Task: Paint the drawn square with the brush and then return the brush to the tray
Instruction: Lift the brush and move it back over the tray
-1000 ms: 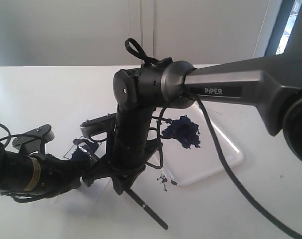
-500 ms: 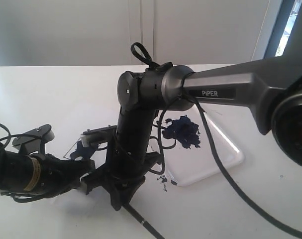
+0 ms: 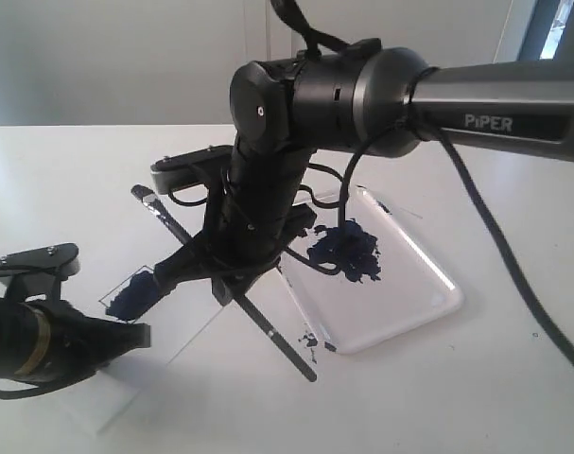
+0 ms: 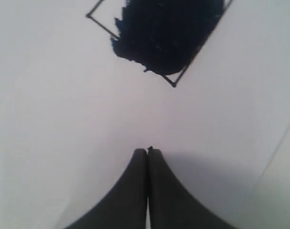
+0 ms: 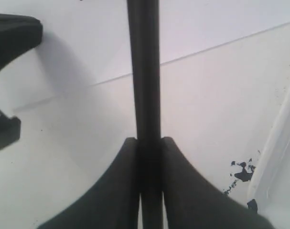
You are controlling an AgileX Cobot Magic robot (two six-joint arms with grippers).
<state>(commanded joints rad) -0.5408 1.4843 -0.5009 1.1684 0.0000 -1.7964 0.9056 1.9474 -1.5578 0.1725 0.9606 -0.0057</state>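
- A dark grey robot arm (image 3: pixel 305 95) marked PIPER reaches in from the right edge of the white bench (image 3: pixel 78 170). The right arm's black fingers (image 5: pixel 116 191) are clamped on the long thin black-handled paintbrush (image 3: pixel 277 336).
- The paintbrush hangs slantwise in that grip. Its bristle end points toward the far left corner of the bench and its handle tail points toward the near edge, just beside a corner of the tray.
- The small black-lined drawn square (image 4: pixel 159 33) sits on a flat white paper sheet (image 4: pixel 63 119) toward the near left corner of the bench, its inside largely blotched dark blue. More than one corner of the outline remains white.
- The left arm's black fingers (image 4: pixel 130 191) are pressed together with nothing between them. They hover over bare paper near the square, apart from its outline.
- The shallow white glossy tray (image 3: pixel 438 284), with rounded corners and a raised rim, lies between the middle of the bench and its right edge. It carries a ragged dark blue paint splotch (image 3: pixel 348 251) at its far left end.
- Small dark paint specks (image 5: pixel 240 171) dot the bench just beside the tray's rim.
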